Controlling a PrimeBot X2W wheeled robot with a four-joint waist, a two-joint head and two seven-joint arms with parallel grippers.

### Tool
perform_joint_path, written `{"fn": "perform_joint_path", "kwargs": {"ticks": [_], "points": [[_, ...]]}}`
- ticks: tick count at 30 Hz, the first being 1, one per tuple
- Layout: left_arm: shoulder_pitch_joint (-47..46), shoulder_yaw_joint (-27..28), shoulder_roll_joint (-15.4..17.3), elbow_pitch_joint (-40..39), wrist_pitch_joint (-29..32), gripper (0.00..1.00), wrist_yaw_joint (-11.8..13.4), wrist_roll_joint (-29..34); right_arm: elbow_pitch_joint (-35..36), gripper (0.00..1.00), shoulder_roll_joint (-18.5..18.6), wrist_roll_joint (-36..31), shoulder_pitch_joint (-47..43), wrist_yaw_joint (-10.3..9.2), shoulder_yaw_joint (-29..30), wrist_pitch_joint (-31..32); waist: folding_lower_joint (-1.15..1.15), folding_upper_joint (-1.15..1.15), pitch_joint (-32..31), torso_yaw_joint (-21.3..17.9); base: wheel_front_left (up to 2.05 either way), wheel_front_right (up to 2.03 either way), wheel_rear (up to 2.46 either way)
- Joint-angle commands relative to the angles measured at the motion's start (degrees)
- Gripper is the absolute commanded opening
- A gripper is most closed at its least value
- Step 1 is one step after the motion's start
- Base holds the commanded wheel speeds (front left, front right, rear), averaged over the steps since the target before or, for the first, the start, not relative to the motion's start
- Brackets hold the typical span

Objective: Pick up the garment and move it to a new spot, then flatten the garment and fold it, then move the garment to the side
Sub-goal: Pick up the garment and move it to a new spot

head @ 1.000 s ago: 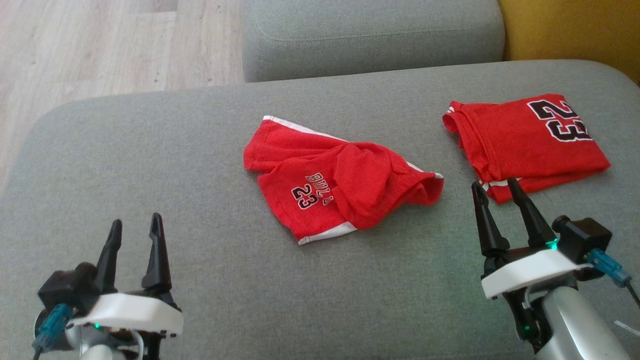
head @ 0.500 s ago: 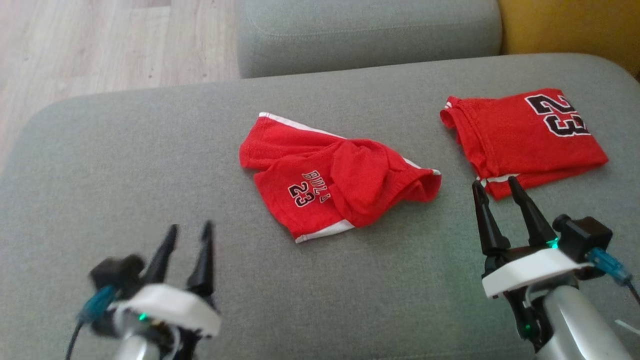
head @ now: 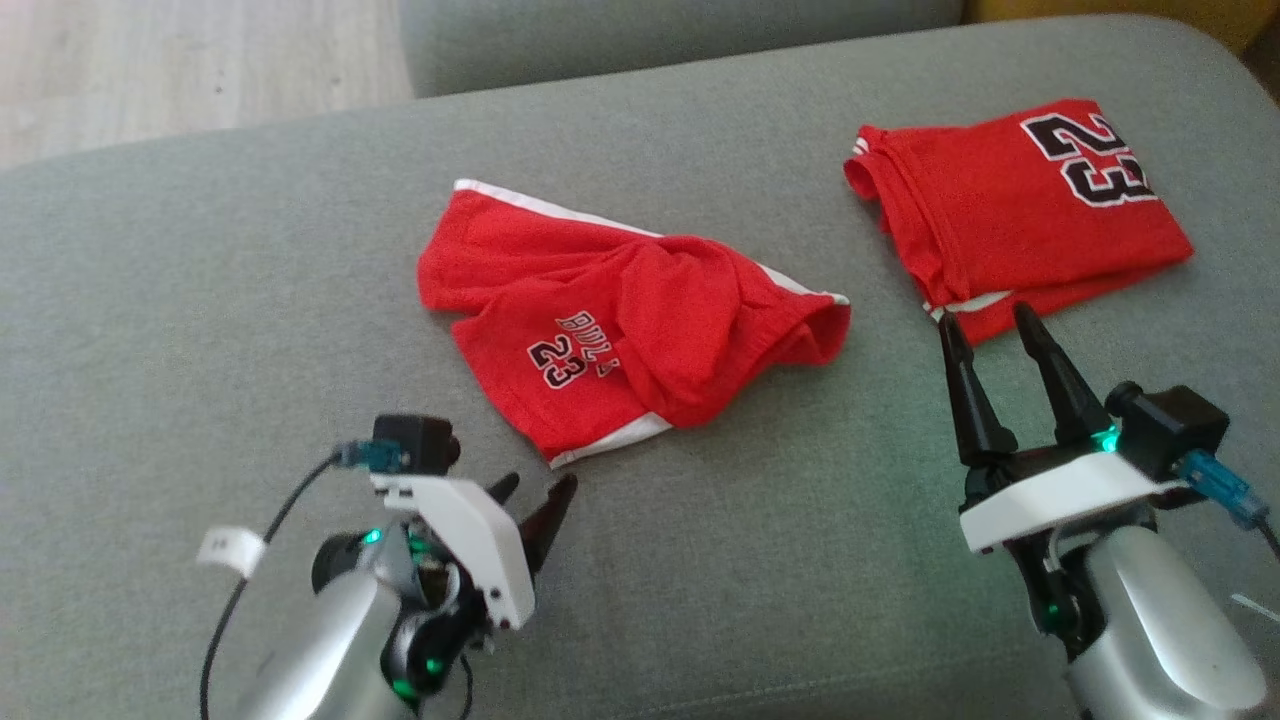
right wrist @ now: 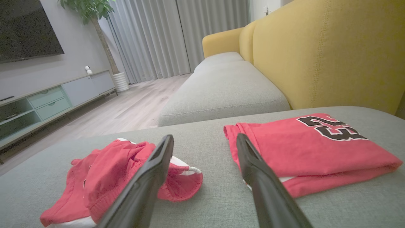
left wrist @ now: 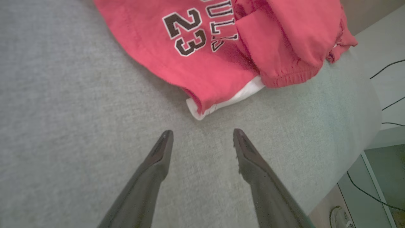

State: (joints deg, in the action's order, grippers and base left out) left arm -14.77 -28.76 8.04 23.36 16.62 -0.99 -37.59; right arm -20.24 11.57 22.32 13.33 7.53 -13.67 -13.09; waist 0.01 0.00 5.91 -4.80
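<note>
Two red clothes lie on the grey sofa seat (head: 200, 300). The one to move is the crumpled red shorts (head: 620, 330), with "BULLS 23" and a white trim. They sit in the middle of the seat. A folded red shirt (head: 1020, 200) with a big 23 lies well apart from the shorts, on the robot's right of them.

The left gripper (head: 540, 482) is just beside the shorts' white corner but does not touch it. Its two fingers are spread, with nothing between them. The right gripper (head: 983, 316) is on the other side of the shorts, over by the folded shirt. Its fingers are spread too and hold nothing.

The head view shows both grippers and both clothes at once. The left wrist view shows the shorts' white corner (left wrist: 202, 110) up close, right in front of the finger tips, and thin black wires (left wrist: 387, 68) down past the seat's edge. The right wrist view looks low across the seat. Far beyond the shorts it shows a yellow sofa back (right wrist: 316, 53), grey curtains (right wrist: 152, 34), a plant (right wrist: 91, 9) and a long low cabinet (right wrist: 50, 101).
</note>
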Motion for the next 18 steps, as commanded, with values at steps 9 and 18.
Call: {"fn": "perform_joint_path", "kwargs": {"ticks": [9,18], "points": [[-9.1,1.2,-1.0,6.3,-2.0,0.96,-2.9,-0.2,1.1,1.00,0.0,-0.3,3.3,-0.04,-1.4,-0.7,-0.01,0.00,2.5,-2.7,0.00,0.00,0.00],[-10.1,-0.2,-0.3,7.6,-3.0,0.00,-4.7,-0.4,-0.3,1.00,-0.1,-0.1,2.6,-0.04,-0.6,-1.2,-0.01,0.00,0.5,-1.7,0.00,0.00,0.00]]}}
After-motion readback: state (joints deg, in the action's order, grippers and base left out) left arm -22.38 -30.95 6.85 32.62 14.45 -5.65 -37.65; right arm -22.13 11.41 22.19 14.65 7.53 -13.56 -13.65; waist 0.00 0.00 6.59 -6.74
